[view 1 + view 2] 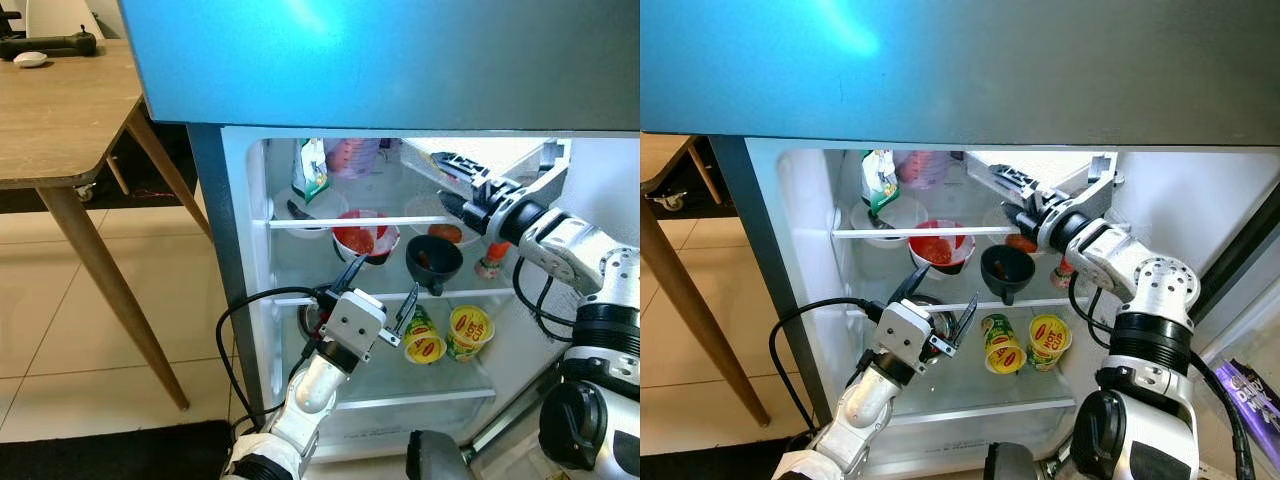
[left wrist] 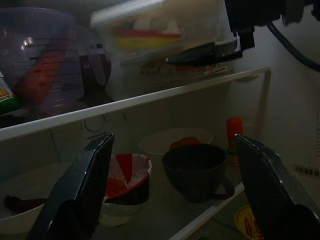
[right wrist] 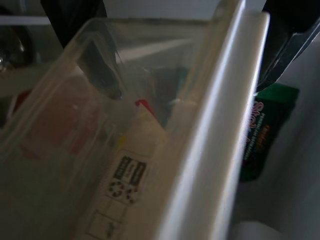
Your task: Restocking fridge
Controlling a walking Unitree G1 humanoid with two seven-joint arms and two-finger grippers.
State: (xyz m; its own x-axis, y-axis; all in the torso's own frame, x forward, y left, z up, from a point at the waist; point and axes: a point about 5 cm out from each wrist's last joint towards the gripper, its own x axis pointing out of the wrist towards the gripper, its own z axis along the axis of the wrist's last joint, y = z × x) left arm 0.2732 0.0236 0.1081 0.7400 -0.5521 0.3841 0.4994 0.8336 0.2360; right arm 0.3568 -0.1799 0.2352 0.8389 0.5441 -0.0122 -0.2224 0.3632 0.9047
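Right gripper (image 1: 1012, 196) is reaching into the top shelf of the open fridge (image 1: 240, 250), and I am seeing its black fingers (image 1: 458, 163) closing on the rim of a clear plastic container (image 1: 500, 160), one finger above and one below the near edge; the container is tilting, its far end raised toward the fridge's right wall. Through the right wrist view I am looking along the container's pale rim (image 3: 225, 120), with a label and something red showing blurred through the wall and a dark green packet (image 3: 262, 125) beyond. My left gripper (image 1: 375, 290) is hovering low in front of the middle shelf with its two fingers (image 2: 82, 185) spread wide and nothing between them. On the middle shelf a red-lined bowl (image 1: 364, 236) is sitting next to a dark cup (image 1: 434, 260), with a pale bowl (image 1: 440, 222) behind holding something reddish and a small red-capped bottle (image 1: 490, 262) at the right. A measuring jug (image 2: 42, 65) and a green-and-white carton (image 1: 312, 170) are standing on the top shelf. Two yellow-lidded tubs (image 1: 448, 335) are on the lower shelf, one lying and one upright. A wooden table (image 1: 60, 110) is standing to the left of the fridge.
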